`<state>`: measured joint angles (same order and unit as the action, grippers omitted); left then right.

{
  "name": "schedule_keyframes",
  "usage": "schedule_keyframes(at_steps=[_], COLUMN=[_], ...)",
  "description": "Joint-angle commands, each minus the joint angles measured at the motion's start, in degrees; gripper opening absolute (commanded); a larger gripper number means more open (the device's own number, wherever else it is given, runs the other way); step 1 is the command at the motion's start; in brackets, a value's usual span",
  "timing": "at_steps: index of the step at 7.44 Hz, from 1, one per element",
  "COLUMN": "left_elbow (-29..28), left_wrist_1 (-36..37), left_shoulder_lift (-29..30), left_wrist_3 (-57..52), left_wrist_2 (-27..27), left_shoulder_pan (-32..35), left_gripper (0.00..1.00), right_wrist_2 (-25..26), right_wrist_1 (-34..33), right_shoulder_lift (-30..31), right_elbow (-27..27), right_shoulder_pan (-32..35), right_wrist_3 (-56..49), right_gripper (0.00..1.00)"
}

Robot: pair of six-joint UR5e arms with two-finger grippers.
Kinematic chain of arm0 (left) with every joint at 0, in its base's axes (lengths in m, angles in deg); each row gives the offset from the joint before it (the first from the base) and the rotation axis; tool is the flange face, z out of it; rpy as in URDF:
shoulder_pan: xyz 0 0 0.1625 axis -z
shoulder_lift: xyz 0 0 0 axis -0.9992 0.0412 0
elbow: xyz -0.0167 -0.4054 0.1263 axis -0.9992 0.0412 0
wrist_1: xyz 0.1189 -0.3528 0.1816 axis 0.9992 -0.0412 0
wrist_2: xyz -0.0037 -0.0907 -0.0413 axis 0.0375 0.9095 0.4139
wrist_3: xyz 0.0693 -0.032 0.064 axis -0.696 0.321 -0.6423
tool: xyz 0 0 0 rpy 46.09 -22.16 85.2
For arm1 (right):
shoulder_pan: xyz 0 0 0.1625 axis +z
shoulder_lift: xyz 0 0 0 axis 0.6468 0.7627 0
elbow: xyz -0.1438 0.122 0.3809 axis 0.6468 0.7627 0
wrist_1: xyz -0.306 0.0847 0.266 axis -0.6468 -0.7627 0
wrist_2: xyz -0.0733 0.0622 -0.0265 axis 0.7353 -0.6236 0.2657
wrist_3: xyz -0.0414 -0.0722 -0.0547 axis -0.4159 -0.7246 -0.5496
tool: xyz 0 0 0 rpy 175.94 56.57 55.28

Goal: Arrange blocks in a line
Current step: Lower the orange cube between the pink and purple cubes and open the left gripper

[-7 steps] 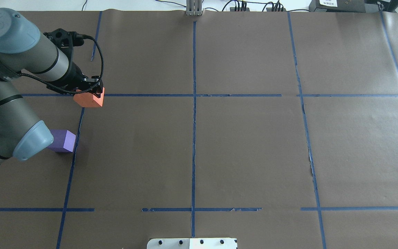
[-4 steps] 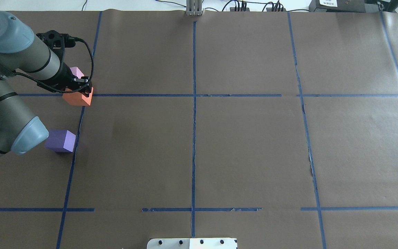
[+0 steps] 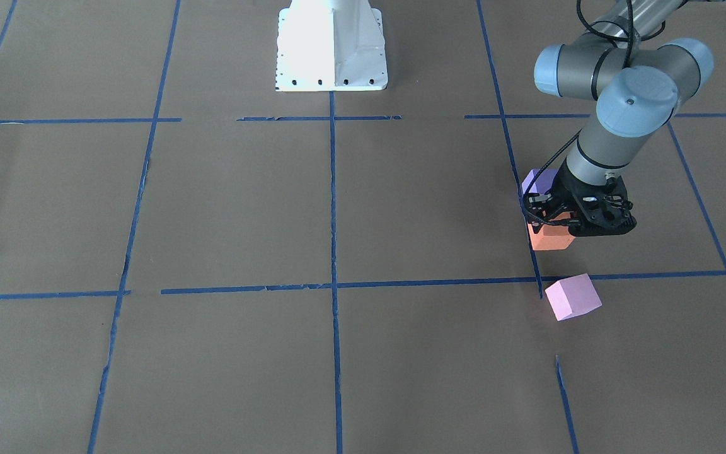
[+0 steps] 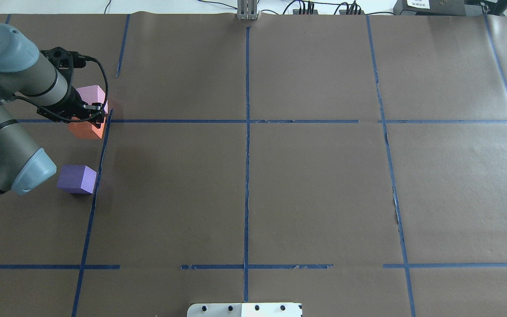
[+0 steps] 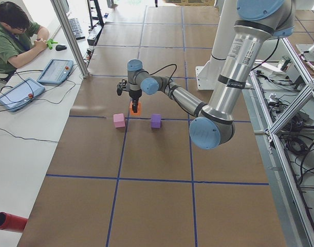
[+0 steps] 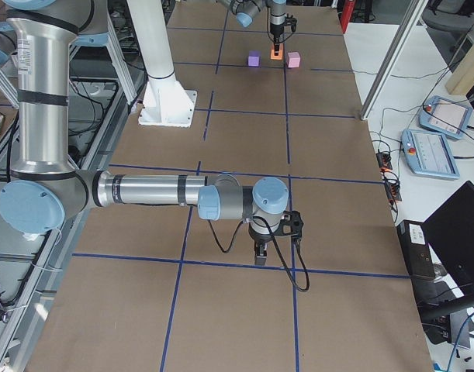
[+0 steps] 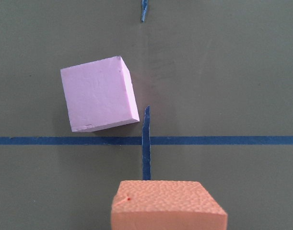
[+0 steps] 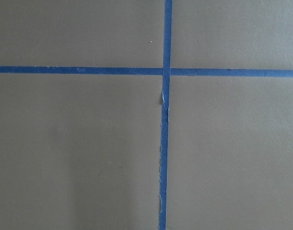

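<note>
One broad brown surface (image 4: 306, 189) carries everything, so room is no worry — the risk sits around the left fingers (image 4: 93, 115). They are clamped on the orange block (image 4: 87, 130), low over the surface; whether it touches down I cannot tell. The right fingers (image 6: 260, 256) hang well apart, and I cannot tell their spread. Just beyond the left fingers, away from the robot, lies the pink block (image 4: 91, 93), turned askew. Behind them, toward the base, sits the purple block (image 4: 77, 179). A release slightly to one side would likely kink the row. A low sweep forward could nudge the pink block, and soft foam may cling on release — dragging the orange block crooked.
</note>
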<state>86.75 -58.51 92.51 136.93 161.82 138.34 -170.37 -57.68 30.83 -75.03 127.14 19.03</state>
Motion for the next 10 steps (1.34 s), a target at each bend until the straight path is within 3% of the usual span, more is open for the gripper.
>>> schedule_keyframes(at_steps=[1, 10], left_elbow=[-3.42, -7.4], left_wrist_1=[-2.56, -3.62], left_shoulder_lift=[-0.12, -0.82], left_wrist_3=[0.05, -2.85], left_wrist_2=[0.21, 8.02], left_shoulder_pan=[0.45, 1.25], left_gripper=[0.0, 0.0], right_wrist_2=[0.09, 0.0], right_wrist_1=[0.0, 0.0], right_shoulder_lift=[0.0, 0.0], right_elbow=[0.0, 0.0], right_shoulder_pan=[0.0, -0.09], right_wrist_3=[0.0, 0.0], right_gripper=[1.0, 1.0])
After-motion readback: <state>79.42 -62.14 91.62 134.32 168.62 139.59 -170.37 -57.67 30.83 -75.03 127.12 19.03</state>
